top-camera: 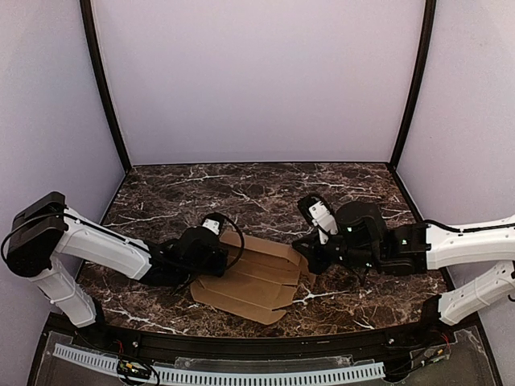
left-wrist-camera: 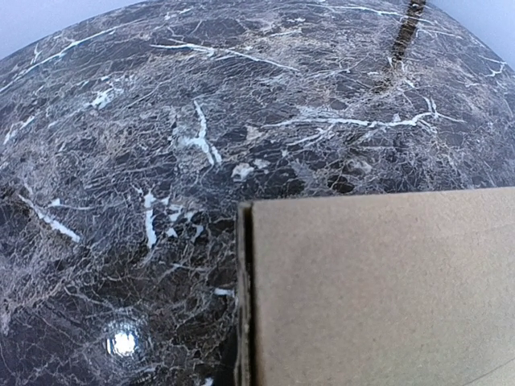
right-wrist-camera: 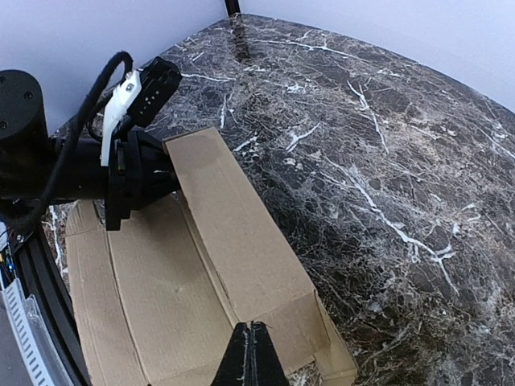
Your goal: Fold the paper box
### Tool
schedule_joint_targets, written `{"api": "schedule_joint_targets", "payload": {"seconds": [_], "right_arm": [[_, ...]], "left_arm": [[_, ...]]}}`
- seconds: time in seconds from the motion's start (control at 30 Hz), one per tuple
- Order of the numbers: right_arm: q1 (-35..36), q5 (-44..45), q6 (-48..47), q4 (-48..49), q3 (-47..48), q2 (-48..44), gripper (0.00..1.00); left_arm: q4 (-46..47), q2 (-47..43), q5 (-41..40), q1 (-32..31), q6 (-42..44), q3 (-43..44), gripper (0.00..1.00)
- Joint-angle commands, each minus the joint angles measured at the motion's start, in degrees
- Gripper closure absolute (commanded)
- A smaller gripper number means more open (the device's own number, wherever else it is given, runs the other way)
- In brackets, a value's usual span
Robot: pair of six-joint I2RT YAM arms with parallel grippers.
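The paper box [top-camera: 253,285] is a flat brown cardboard sheet with creases and flaps, lying near the table's front. In the right wrist view its long far panel [right-wrist-camera: 233,225] is tilted up along a crease. My left gripper [top-camera: 219,259] is at the sheet's left end and appears shut on that panel's end; it also shows in the right wrist view [right-wrist-camera: 161,181]. In the left wrist view the cardboard [left-wrist-camera: 386,289] fills the lower right and hides the fingers. My right gripper [right-wrist-camera: 253,330] is shut, its tips raised clear above the sheet's right end [top-camera: 308,261].
The dark marble table [top-camera: 265,189] extends behind the sheet. Lilac walls with black corner posts [top-camera: 105,88] enclose the back and sides. A black rail [top-camera: 265,346] runs along the table's front edge.
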Motion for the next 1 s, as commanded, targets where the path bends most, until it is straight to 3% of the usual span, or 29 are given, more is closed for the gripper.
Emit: {"api": "schedule_joint_targets", "payload": {"seconds": [0.0,0.23,0.97], "right_arm": [[-0.5,-1.9,3.2,-4.3,1.2,0.7,1.00],[-0.9,-0.5,4.7,-8.6,4.5,4.5,1.00],[-1.5,5.0,6.3,-12.6,12.7,15.0,1.00]], "left_arm": [[-7.2,-1.8,0.2,-0.3,-7.5,1.6,0.99],[-9.3,-3.3,-1.0,-0.3,-12.0,0.6,0.99],[-8.3,-4.4,0.2,-2.0,-14.6,0.0,0.99]]}}
